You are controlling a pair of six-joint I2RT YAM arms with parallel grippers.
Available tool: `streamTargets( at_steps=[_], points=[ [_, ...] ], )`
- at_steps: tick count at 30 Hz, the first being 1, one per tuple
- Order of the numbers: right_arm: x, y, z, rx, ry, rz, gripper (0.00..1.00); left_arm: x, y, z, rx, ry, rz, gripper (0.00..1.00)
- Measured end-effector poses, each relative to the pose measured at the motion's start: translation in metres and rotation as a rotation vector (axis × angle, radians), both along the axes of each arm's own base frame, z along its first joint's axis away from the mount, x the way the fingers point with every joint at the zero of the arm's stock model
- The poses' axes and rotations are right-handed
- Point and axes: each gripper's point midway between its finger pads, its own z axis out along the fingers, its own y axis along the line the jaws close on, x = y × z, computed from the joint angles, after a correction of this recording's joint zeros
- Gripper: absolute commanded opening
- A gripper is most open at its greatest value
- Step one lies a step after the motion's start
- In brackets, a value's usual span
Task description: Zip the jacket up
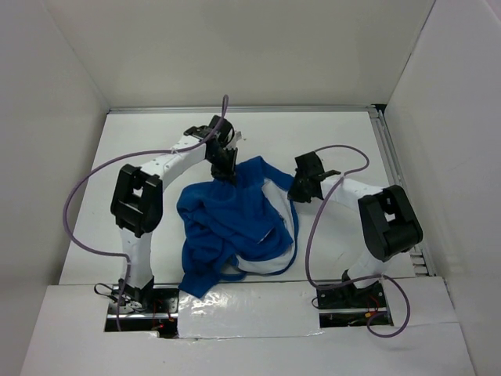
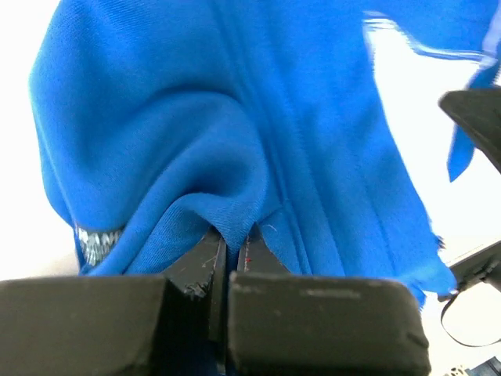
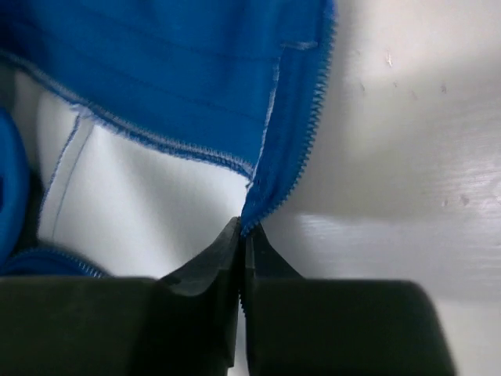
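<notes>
Left gripper [image 2: 228, 249] clenched on a fold of the bright royal-blue soft fabric jacket [image 1: 231, 223]. Right gripper [image 3: 244, 233] pinches its toothed zipper edge [image 3: 311, 117]. Jacket lies crumpled mid-table between the arms; bare white table [image 1: 329, 137] beyond and right.

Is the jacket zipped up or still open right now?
Open. The jacket lies crumpled with white lining showing, and bare zipper teeth run along one loose edge.
</notes>
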Motion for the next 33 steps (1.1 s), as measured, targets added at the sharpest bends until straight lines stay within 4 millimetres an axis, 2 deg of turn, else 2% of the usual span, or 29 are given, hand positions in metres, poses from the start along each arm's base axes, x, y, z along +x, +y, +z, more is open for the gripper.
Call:
streamTargets(
  at_steps=[3, 5, 7, 10, 13, 15, 18, 21, 25, 28, 31, 33],
  points=[
    [0.011, 0.0, 0.018, -0.017, -0.043, 0.001, 0.0, 0.002, 0.001, 0.036, -0.026, -0.081, 0.001, 0.0],
    [0.022, -0.003, 0.05, -0.049, -0.133, -0.008, 0.0, 0.005, 0.001, 0.082, -0.057, -0.194, 0.004, 0.0],
    [0.03, -0.006, 0.104, -0.086, -0.28, -0.023, 0.0, 0.003, 0.003, 0.132, -0.091, -0.327, -0.001, 0.0],
    [0.023, -0.008, 0.221, -0.082, -0.568, -0.045, 0.0, -0.019, 0.01, 0.216, -0.159, -0.546, -0.015, 0.0],
    [-0.013, -0.019, 0.351, -0.024, -0.876, -0.052, 0.0, -0.061, 0.021, 0.299, -0.255, -0.764, -0.05, 0.0],
    [-0.049, -0.035, 0.423, 0.022, -1.046, -0.057, 0.0, -0.093, 0.031, 0.35, -0.326, -0.9, -0.077, 0.0],
    [-0.099, -0.058, 0.509, 0.097, -1.241, -0.049, 0.0, -0.143, 0.049, 0.421, -0.451, -1.093, -0.12, 0.0],
    [-0.149, -0.076, 0.579, 0.173, -1.399, -0.008, 0.0, -0.186, 0.067, 0.467, -0.541, -1.223, -0.158, 0.0],
    [-0.195, -0.097, 0.645, 0.237, -1.553, 0.034, 0.0, -0.226, 0.083, 0.515, -0.63, -1.353, -0.193, 0.0],
    [-0.207, -0.105, 0.674, 0.245, -1.622, 0.022, 0.0, -0.237, 0.087, 0.538, -0.666, -1.408, -0.204, 0.0],
    [-0.189, -0.101, 0.677, 0.206, -1.599, -0.013, 0.0, -0.218, 0.079, 0.54, -0.652, -1.389, -0.182, 0.0],
    [-0.157, -0.087, 0.667, 0.146, -1.536, -0.031, 0.0, -0.19, 0.068, 0.53, -0.617, -1.342, -0.141, 0.0]
  ],
)
